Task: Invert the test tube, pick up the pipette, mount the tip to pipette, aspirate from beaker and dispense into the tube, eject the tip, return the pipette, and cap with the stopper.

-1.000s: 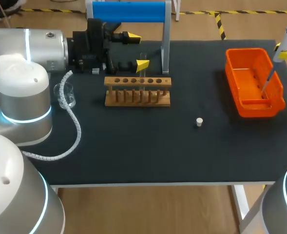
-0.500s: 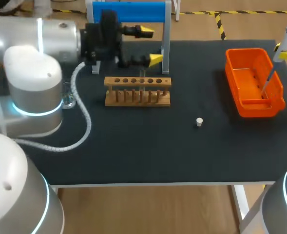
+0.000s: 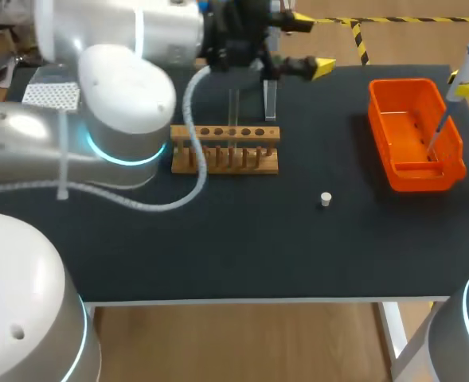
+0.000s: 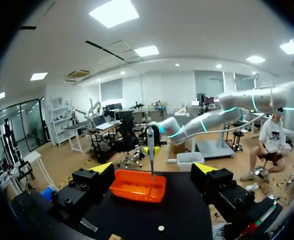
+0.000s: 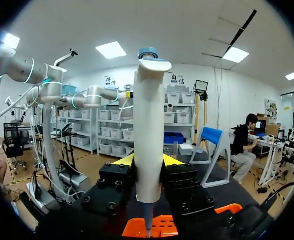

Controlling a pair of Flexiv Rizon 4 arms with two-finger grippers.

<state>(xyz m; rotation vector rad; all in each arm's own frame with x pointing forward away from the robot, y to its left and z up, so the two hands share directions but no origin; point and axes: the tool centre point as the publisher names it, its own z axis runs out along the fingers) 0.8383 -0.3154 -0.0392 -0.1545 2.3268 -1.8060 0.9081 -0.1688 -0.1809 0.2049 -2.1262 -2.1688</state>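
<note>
Your left gripper [image 3: 311, 43] sits at the top centre of the head view. Its two yellow-tipped fingers are spread wide, with nothing between them and nothing touching them. In the left wrist view the left gripper [image 4: 153, 169] shows the same wide gap. Well ahead of the fingers is the orange bin [image 4: 139, 185], with the pipette [image 4: 150, 145] hanging upright above it. The small white stopper [image 4: 160, 228] lies on the dark tabletop nearer the fingers.

Your right gripper [image 5: 147, 161] is clamped on the pipette [image 5: 147, 140], one finger pressing each side of its white body. The pipette is vertical, with the blue-grey cap uppermost. Its thin lower end points down at the orange bin [image 5: 162, 226].

In the head view, the pipette [image 3: 465, 72] is at the right edge of the frame, slanting down into the orange bin [image 3: 381, 147]. Only a sliver of the right gripper [image 3: 457, 78] is visible there.

Below the left gripper, left of centre, a clear test tube [image 3: 234, 107] stands upright in the wooden rack [image 3: 224, 159]. The stopper [image 3: 325, 199] lies alone on the black table [image 3: 242, 247], right of centre, between the rack and the bin. Your left arm [image 3: 115, 87] fills the upper left of the frame.
</note>
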